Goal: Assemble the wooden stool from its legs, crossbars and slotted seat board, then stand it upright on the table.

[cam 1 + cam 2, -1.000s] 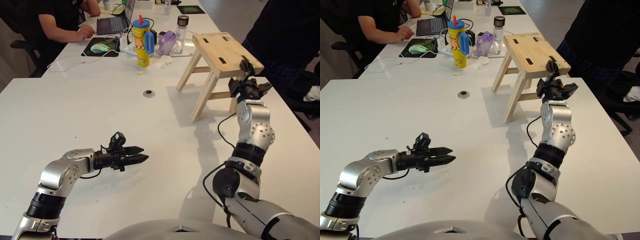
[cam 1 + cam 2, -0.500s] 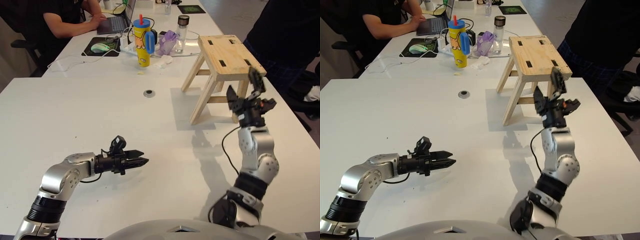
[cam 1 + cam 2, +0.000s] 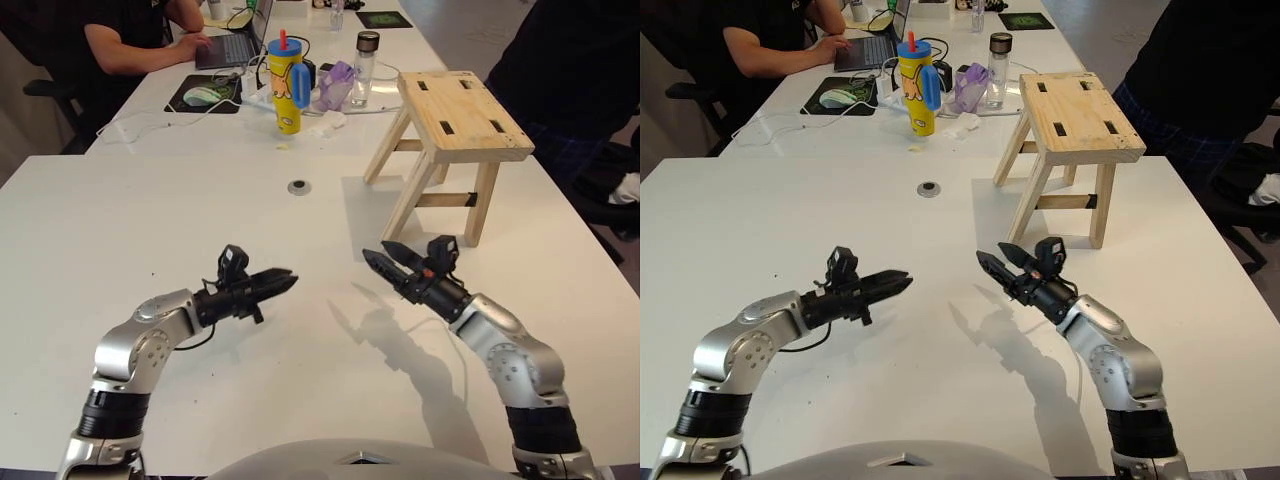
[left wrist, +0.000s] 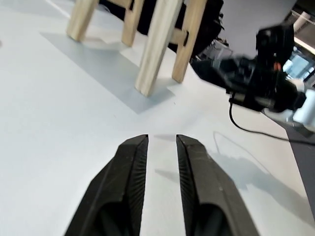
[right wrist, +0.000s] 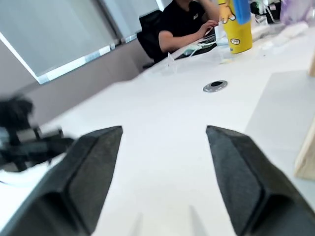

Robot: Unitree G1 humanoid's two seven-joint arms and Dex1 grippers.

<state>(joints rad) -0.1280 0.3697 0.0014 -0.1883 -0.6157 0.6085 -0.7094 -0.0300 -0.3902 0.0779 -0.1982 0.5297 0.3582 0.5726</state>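
Right hand (image 3: 374,249) gapes wide; left hand (image 4: 162,139) barely parted.

Left wrist view: stool (image 4: 156,46) cut off at the seat, legs only; right gripper (image 4: 204,66) is badly blurred. Right wrist view: left gripper (image 5: 54,145) blurred, far off; one stool leg (image 5: 307,152) clipped by the edge.
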